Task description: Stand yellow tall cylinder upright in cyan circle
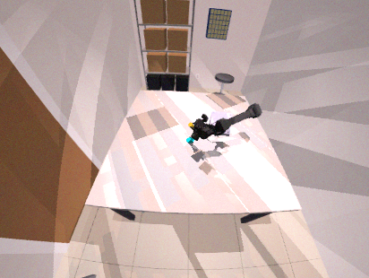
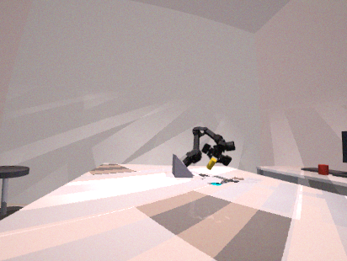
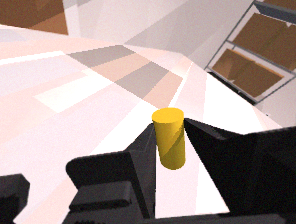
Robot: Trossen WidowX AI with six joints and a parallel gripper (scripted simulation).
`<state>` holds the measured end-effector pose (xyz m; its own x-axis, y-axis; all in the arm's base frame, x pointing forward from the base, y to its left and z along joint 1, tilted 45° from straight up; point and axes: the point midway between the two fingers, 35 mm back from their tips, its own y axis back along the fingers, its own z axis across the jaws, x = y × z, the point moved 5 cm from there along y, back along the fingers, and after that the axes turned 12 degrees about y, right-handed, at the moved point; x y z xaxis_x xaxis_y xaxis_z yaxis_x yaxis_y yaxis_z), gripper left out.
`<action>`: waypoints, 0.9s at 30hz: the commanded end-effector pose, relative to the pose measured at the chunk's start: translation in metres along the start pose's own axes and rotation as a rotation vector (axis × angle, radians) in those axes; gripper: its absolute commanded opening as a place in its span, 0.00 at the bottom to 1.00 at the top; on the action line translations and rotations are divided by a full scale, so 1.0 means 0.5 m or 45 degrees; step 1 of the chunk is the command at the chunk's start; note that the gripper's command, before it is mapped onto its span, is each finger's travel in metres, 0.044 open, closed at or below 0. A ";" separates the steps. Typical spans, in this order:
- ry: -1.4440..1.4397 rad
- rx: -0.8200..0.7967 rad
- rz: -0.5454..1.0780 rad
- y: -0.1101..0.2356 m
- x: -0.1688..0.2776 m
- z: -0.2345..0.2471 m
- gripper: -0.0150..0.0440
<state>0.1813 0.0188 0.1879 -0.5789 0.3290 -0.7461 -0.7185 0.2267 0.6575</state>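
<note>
My gripper (image 1: 193, 128) (image 2: 213, 161) (image 3: 168, 124) is shut on the yellow tall cylinder (image 1: 191, 125) (image 2: 211, 163) (image 3: 169, 138). It holds the cylinder in the air above the table, tilted, with one end sticking out past the fingertips. The cyan circle (image 1: 190, 141) (image 2: 216, 183) lies flat on the table just below the gripper and a little to the near side. The circle does not show in the wrist view.
The table (image 1: 157, 184) (image 2: 126, 198) is wide and patterned. A grey wedge (image 2: 181, 168) stands by the arm's base. A shelf with brown boxes (image 1: 167, 40) and a stool (image 1: 224, 79) (image 2: 10, 171) stand beyond the table. A short red cylinder (image 2: 322, 169) sits on a side counter.
</note>
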 end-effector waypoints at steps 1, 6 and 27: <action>-0.027 0.002 -0.038 0.002 0.003 -0.002 0.43; -0.053 -0.003 -0.074 0.004 0.003 -0.002 0.43; -0.174 -0.035 -0.223 0.015 0.006 -0.001 0.43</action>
<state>0.1756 0.0216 0.1911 -0.4150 0.3967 -0.8188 -0.8053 0.2587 0.5334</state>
